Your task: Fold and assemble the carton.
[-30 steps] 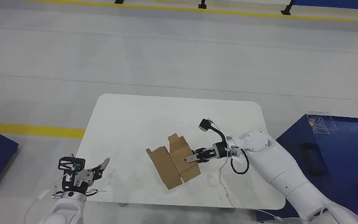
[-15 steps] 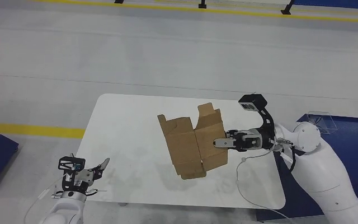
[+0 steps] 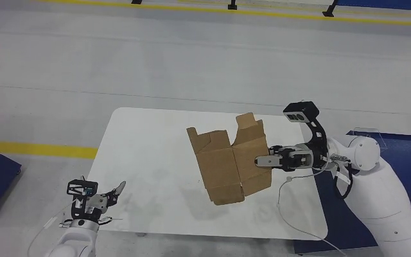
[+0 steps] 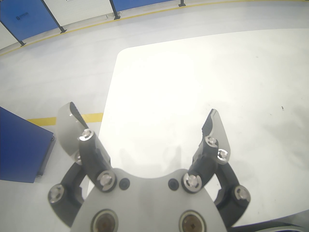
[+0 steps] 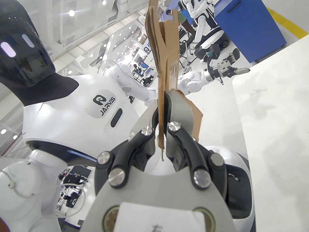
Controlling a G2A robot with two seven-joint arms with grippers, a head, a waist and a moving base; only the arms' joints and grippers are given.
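I had the right gripper clamped on an edge of the flat carton above the table, left gripper wide open and empty by the table's corner: opening stage, I judged, with the right gripper alone to carry the carton off to the right next.

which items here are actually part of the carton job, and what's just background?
Job:
- carton, flaps not yet folded
- right gripper, jaws shut on the carton's edge
- left gripper, jaws open, empty, by the table's corner
- table

Lying about:
- blue cabinet beside the table
- yellow floor line
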